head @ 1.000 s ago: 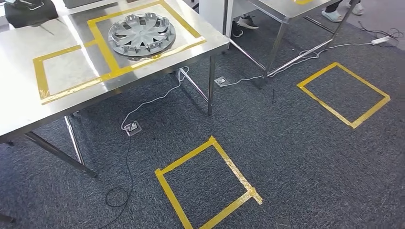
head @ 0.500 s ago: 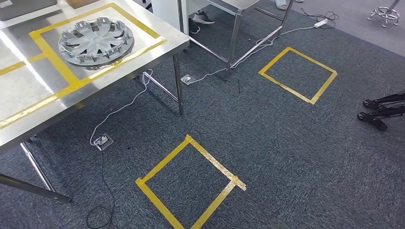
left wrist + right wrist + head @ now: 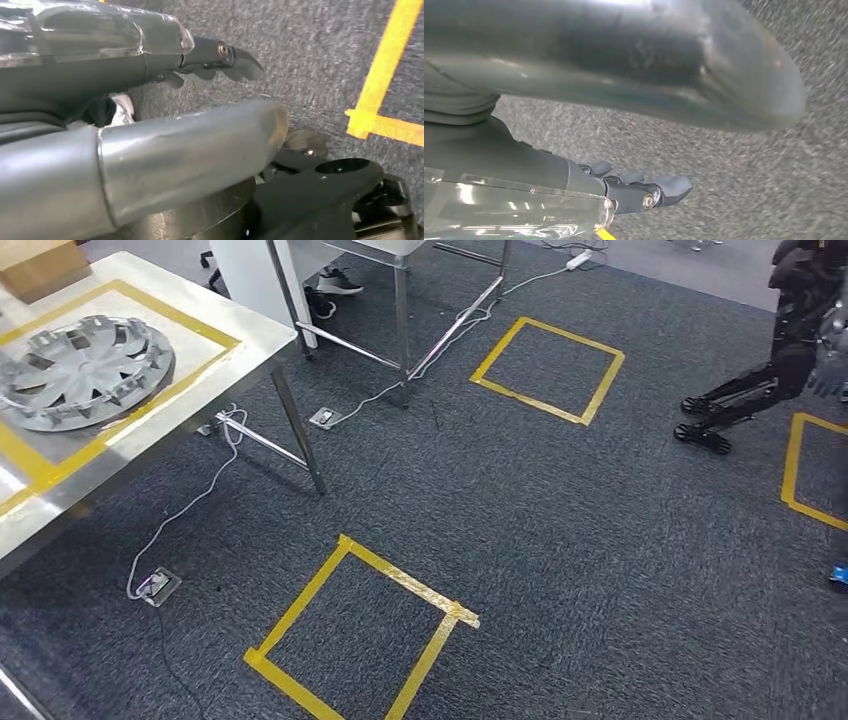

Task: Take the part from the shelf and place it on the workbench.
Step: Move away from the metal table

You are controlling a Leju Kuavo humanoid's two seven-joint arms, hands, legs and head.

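Part: silver wheel cover lies flat on the steel workbench, inside yellow tape, at ten o'clock in the head view.
Left hand: holds nothing, fingers apart, hanging over carpet.
Right hand: empty, fingers apart.
Floor: taped square at six o'clock.

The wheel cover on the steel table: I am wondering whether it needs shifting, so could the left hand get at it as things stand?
Probably not. The wheel cover lies on the steel table at the far left of the head view, while the left hand hangs low over the carpet, holding nothing. The arm would have to rise first.
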